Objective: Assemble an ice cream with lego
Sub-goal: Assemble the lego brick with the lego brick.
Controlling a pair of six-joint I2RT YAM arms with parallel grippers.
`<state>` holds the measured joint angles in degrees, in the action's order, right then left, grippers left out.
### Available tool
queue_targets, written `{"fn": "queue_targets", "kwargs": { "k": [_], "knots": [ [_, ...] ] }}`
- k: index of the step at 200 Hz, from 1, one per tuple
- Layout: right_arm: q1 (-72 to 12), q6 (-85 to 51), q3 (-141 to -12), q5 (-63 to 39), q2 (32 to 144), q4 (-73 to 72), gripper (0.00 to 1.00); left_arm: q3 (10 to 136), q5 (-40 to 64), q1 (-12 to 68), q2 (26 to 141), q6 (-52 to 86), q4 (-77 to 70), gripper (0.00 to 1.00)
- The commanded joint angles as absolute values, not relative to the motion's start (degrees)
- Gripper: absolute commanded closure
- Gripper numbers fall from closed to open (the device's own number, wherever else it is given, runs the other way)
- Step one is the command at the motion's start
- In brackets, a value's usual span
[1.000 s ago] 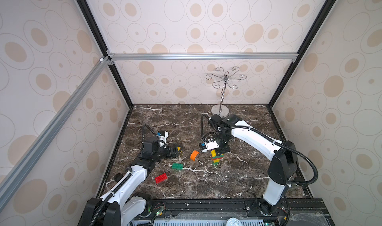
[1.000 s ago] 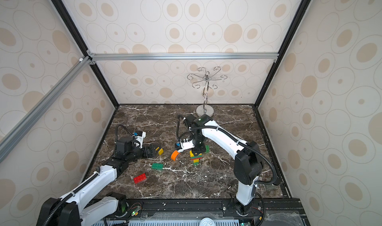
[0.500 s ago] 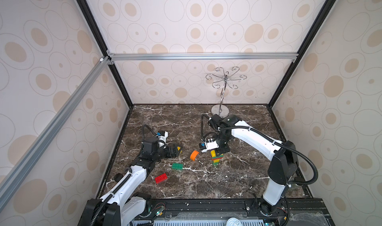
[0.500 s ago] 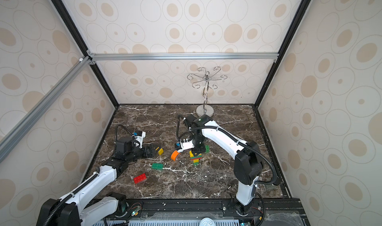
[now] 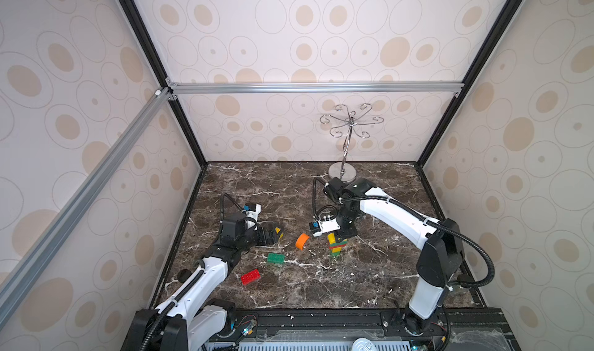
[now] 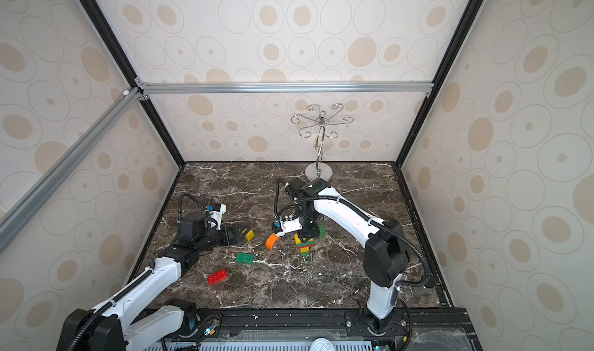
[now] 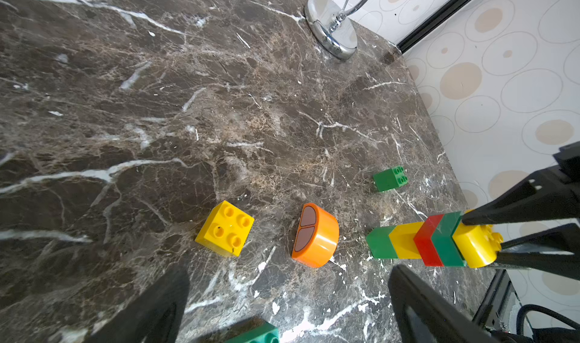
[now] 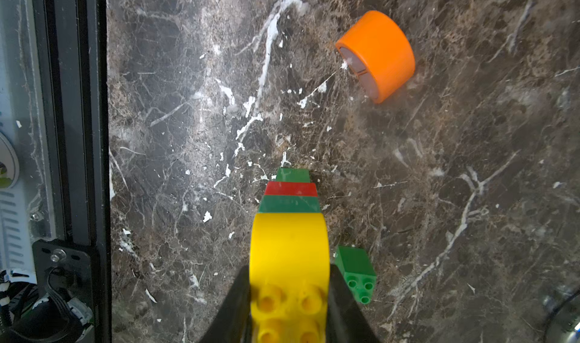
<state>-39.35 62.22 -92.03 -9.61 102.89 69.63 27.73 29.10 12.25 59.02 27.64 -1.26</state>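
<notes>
Bright even light, blurred wrist-view edges

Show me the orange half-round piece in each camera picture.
In a top view: orange half-round piece just left of the brick stack.
In a top view: the piece also left of it.
Left wrist: piece between yellow square brick and stack.
Right wrist: piece off to one side of the stack.
Shared landmark: the brick stack.

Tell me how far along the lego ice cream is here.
Done: a stack of green, yellow, red and green bricks stands upright. In hand: the right gripper is shut on the yellow dome atop it. To do: the orange dome lies loose; the left gripper is open, empty.
</notes>
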Motion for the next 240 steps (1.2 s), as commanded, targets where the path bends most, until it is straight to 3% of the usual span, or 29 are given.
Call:
{"fn": "queue_targets", "kwargs": {
  "k": [1, 240],
  "knots": [
    [-39.0, 62.9, -90.8, -11.8, 102.2, 69.8, 1.00, 28.7, 29.6, 11.8, 58.1, 27.4, -2.2, 0.00],
    [-38.6, 60.3, -90.4, -12.3, 99.8, 68.5, 1.00, 28.5, 29.5, 11.6, 57.5, 27.6, -2.4, 0.00]
  ]
}}
